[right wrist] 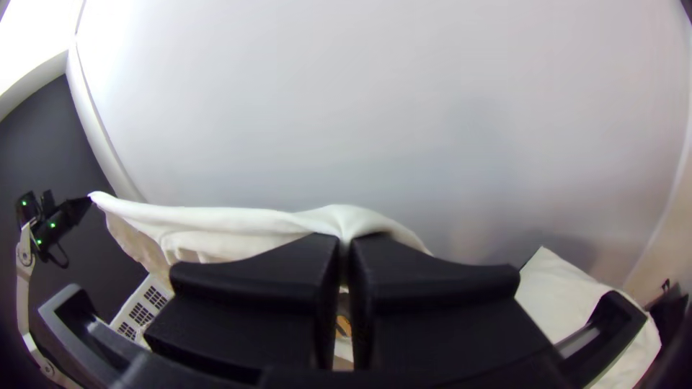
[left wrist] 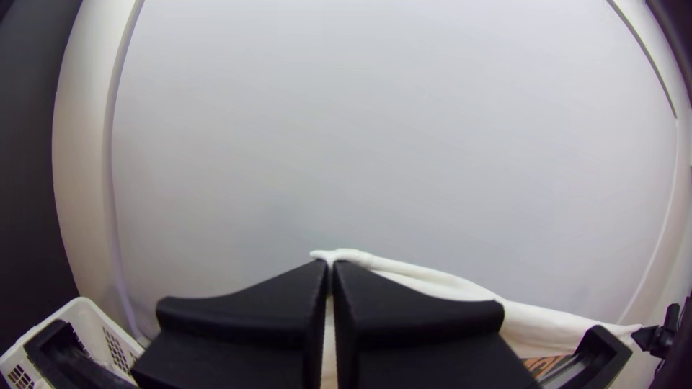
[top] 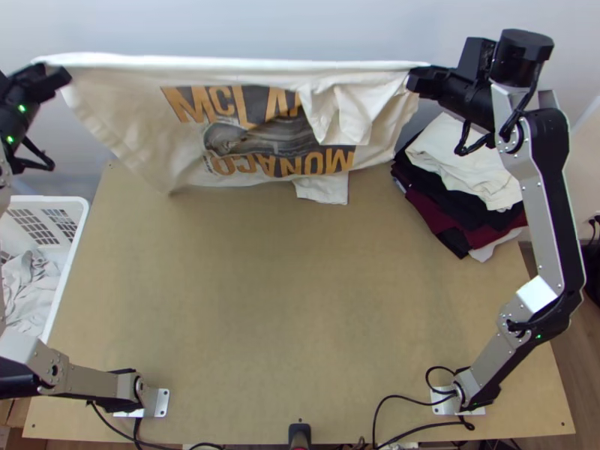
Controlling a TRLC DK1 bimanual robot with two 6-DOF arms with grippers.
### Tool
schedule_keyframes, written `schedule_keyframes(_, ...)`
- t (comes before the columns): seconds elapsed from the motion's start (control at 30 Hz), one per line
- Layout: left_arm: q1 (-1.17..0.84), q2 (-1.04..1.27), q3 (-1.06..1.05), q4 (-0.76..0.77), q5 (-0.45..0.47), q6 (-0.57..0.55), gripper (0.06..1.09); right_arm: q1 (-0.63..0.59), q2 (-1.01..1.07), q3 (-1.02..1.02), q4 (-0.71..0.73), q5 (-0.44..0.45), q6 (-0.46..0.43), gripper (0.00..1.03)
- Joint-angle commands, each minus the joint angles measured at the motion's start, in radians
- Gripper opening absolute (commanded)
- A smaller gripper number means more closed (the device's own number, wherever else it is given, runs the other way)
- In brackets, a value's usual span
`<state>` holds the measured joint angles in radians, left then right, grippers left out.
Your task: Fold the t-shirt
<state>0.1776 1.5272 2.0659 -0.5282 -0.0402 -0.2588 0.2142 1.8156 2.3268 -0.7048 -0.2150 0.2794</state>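
Tautly strung; cream t-shirt (orange-lettered, rumpled toward one side); left fingers closed on its edge; right fingers likewise

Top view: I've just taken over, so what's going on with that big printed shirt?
The left end effector and the right end effector each pinch the cream t-shirt, stretching its upper edge between them at the table's far side. The rest hangs down, its printed face showing, and it is not yet folded. A pile of clothes lies at the table's right, and a white basket holding cloth stands at the left.
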Motion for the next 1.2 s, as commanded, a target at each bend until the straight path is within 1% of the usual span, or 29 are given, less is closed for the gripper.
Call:
schedule_keyframes(0.0, 0.007, -0.029, 0.08, 0.034, -0.066, -0.022, 0.09, -0.019, -0.139, 0.005, 0.059, 0.071, 0.003, 0.03)
schedule_keyframes(0.17, -0.023, -0.151, 0.092, 0.045, -0.107, -0.022, 0.09, -0.029, -0.322, -0.014, 0.073, 0.074, -0.013, 0.03)
schedule_keyframes(0.33, -0.04, -0.311, 0.065, -0.006, -0.122, -0.023, 0.09, -0.038, -0.527, -0.072, 0.057, 0.068, -0.098, 0.03)
schedule_keyframes(0.43, -0.041, -0.435, -0.003, -0.006, -0.122, -0.03, 0.09, -0.036, -0.648, -0.116, 0.004, 0.06, -0.14, 0.03)
schedule_keyframes(0.63, -0.049, -0.73, -0.193, -0.006, -0.11, -0.034, 0.09, -0.022, -0.894, -0.234, -0.101, 0.048, -0.166, 0.03)
schedule_keyframes(0.77, -0.047, -0.866, -0.334, -0.039, -0.086, -0.046, 0.09, -0.016, -0.957, -0.253, -0.2, 0.049, -0.164, 0.03)
schedule_keyframes(0.83, -0.046, -0.906, -0.426, -0.047, -0.086, -0.048, 0.09, -0.012, -0.966, -0.294, -0.214, 0.049, -0.157, 0.03)
schedule_keyframes(0.93, -0.049, -0.938, -0.552, -0.046, -0.082, -0.06, 0.09, -0.007, -0.977, -0.406, -0.191, 0.049, -0.155, 0.03)
schedule_keyframes(1.0, -0.05, -0.957, -0.645, -0.042, -0.064, -0.071, 0.09, 0.011, -0.983, -0.511, -0.165, 0.048, -0.138, 0.03)
schedule_keyframes(1.07, -0.05, -0.984, -0.764, -0.035, -0.044, -0.071, 0.09, 0.054, -0.995, -0.65, -0.125, 0.046, -0.103, 0.03)
schedule_keyframes(1.17, -0.053, -1.035, -0.987, -0.006, -0.009, -0.069, 0.09, 0.142, -1.03, -0.917, -0.018, 0.046, -0.051, 0.03)
